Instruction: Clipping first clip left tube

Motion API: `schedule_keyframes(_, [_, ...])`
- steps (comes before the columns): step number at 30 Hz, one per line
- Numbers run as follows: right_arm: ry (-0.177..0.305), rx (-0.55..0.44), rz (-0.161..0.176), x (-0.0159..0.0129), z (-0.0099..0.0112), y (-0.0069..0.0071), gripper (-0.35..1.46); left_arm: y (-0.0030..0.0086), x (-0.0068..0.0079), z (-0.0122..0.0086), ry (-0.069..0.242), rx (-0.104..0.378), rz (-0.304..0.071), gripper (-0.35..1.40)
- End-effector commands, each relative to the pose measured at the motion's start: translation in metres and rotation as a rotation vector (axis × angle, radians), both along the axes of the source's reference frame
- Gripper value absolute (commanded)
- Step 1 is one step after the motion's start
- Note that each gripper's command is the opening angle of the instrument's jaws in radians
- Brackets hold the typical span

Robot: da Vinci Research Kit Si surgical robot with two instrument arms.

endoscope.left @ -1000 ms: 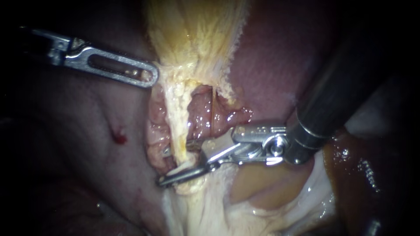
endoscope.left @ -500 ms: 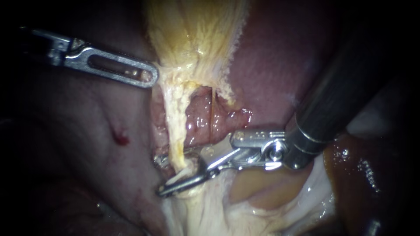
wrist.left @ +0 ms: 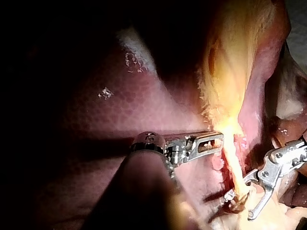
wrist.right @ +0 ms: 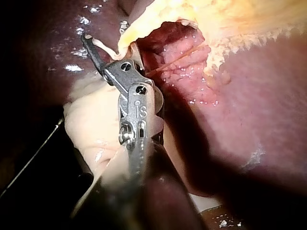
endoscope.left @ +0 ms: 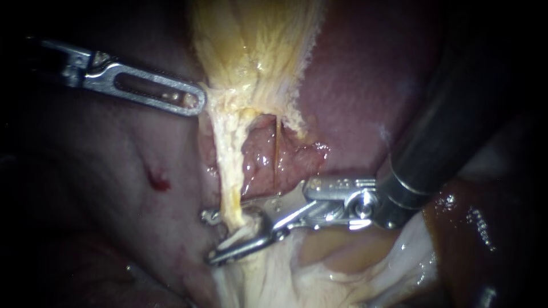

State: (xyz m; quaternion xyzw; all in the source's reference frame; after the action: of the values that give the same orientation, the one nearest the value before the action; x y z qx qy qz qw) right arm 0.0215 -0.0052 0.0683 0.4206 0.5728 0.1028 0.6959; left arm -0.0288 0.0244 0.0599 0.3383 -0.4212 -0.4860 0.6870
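Liver (endoscope.left: 354, 85) flanks left tube (endoscope.left: 231, 171), between right instrument's (endoscope.left: 209, 236) open jaws.

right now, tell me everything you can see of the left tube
The left tube is a pale yellow-white, fibrous, wet-looking strand. It runs taut and nearly upright from the yellow tissue above down into whitish tissue below. The right instrument has its open claw around the tube's lower end. I see no clip on it.

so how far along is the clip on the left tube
Positioning looks done: the right instrument has its open jaws astride the left tube. In hand: holding that placement. Left: closing on the tube to set a clip, then releasing; no clip shows on it yet.
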Motion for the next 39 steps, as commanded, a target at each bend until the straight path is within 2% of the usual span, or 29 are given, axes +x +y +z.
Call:
schedule_keyframes(1, [0.002, 0.0, -0.002, -0.0001, -0.0002, -0.0001, 0.48, 0.0, 0.0, 0.0, -0.001, 0.0, 0.001, -0.35])
schedule_keyframes(25, [0.017, 0.011, 0.003, -0.0006, -0.0009, 0.0003, 0.46, 0.0001, 0.0001, 0.0001, -0.001, 0.0, 0.001, -0.35])
schedule_keyframes(34, [0.007, 0.032, 0.0, -0.0006, -0.0007, 0.0005, 0.31, 0.0001, 0.0001, 0.0001, -0.001, 0.0, 0.001, -0.35])
schedule_keyframes(39, [0.011, 0.033, -0.009, -0.0009, -0.0005, 0.0006, 0.03, 0.0001, 0.0001, 0.0001, -0.001, 0.0, 0.001, -0.35])
